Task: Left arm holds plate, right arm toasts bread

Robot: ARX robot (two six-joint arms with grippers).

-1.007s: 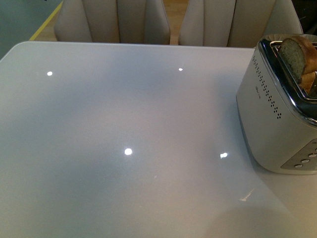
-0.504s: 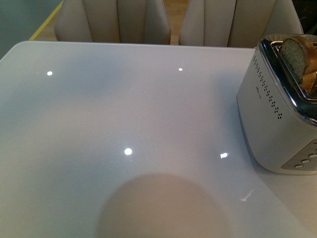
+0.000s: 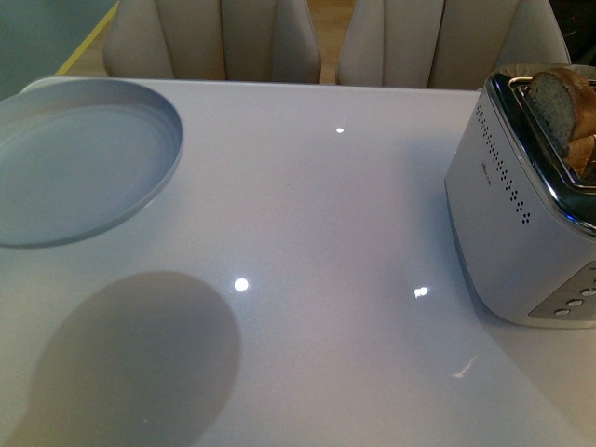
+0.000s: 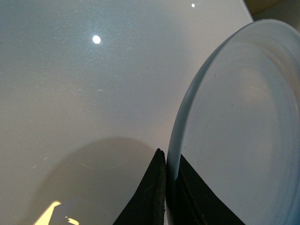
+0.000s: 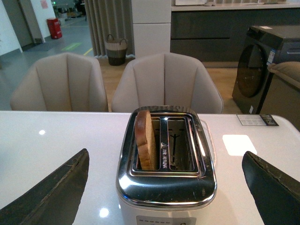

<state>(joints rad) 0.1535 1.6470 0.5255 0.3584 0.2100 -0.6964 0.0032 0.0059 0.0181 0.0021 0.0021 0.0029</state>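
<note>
The left gripper is clamped narrowly on the plate, its two dark fingers pinching the low rim from either side. In the front view the plate hangs over the far left corner of the table, tilted slightly, with its left part cut off by the frame edge. It is clear of the surface: its shadow lies apart from it, on the near left part of the tabletop.

The right gripper is spread wide and holds nothing. Its fingers sit well apart on either side of the toaster, without touching it.

The bread stands upright in the toaster slot nearer the table's middle, with its rounded top poking above the chrome rim. The other slot holds nothing. The toaster stands at the right side of the table, with a stretch of tabletop between it and that edge.

Between plate and toaster the glossy tabletop is a broad open stretch, marked only by light spots. Two chairs are drawn up against the far edge.
</note>
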